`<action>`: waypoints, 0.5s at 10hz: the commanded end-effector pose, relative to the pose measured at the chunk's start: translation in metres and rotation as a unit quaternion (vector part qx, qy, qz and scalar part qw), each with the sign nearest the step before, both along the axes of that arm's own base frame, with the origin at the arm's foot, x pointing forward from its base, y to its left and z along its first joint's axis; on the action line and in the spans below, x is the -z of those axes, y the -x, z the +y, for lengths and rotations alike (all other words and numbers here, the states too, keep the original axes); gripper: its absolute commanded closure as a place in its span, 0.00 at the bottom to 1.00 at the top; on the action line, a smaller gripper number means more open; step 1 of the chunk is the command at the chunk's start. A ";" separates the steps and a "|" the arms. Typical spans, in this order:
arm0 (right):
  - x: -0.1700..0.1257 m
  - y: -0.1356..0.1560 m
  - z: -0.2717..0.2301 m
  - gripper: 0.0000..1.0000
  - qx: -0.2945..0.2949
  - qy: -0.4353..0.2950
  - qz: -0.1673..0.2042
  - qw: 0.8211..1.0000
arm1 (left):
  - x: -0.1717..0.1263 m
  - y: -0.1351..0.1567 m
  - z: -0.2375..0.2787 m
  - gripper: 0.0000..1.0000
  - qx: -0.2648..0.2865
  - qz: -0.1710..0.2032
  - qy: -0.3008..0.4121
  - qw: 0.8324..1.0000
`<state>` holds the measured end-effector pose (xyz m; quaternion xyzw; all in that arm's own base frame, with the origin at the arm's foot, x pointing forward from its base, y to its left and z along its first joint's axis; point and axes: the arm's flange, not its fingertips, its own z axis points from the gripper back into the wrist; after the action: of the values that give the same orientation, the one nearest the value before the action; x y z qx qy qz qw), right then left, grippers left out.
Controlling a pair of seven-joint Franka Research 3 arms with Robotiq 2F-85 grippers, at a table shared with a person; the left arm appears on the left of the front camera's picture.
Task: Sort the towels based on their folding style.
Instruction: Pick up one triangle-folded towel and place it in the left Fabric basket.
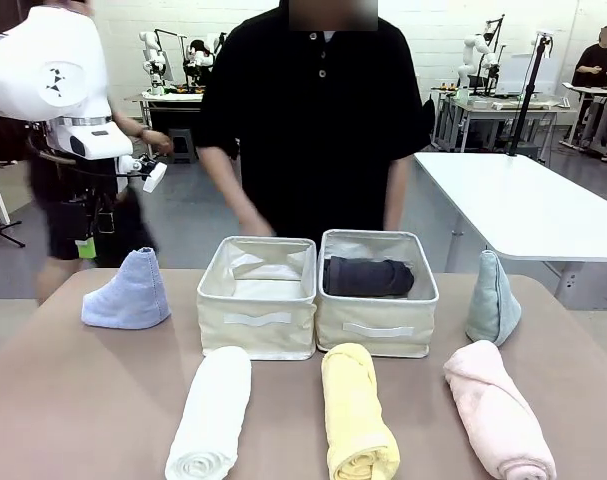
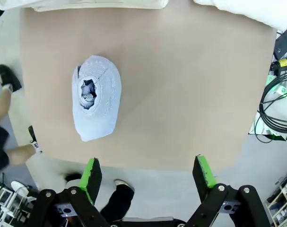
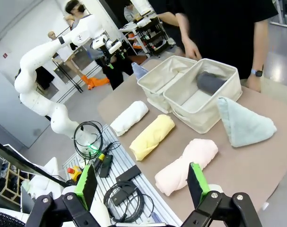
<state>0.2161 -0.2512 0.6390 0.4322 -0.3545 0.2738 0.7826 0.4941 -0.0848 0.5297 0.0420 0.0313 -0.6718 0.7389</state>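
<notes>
gaping wide and empty, left claw [image 2: 147, 166] hovers above the lavender-blue towel [image 2: 97, 98]; right claw [image 3: 141, 171] gapes wide too.

light: bright, even, perhaps overhead | shadows: soft | blur: person's hand [image 1: 251, 222] smeared | wrist views: edges bowed

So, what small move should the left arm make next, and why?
Probably shift the open left gripper sideways until the lavender-blue wedge towel is centred between its fingers. The towel sits off toward one finger, untouched on the table; the dark grey roll already lies in the right bin.
</notes>
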 end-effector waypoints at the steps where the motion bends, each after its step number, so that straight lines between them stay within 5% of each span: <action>1: -0.003 0.000 -0.001 0.00 -0.003 -0.009 -0.011 1.000 | 0.000 0.000 0.000 0.00 -0.001 0.001 0.002 1.000; 5: -0.003 0.000 -0.001 0.00 -0.003 -0.009 -0.011 1.000 | 0.042 -0.057 0.012 0.00 0.021 0.031 0.049 0.998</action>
<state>0.2159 -0.2514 0.6390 0.4319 -0.3549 0.2741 0.7825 0.5314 -0.0806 0.4872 0.0107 0.0337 -0.6817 0.7307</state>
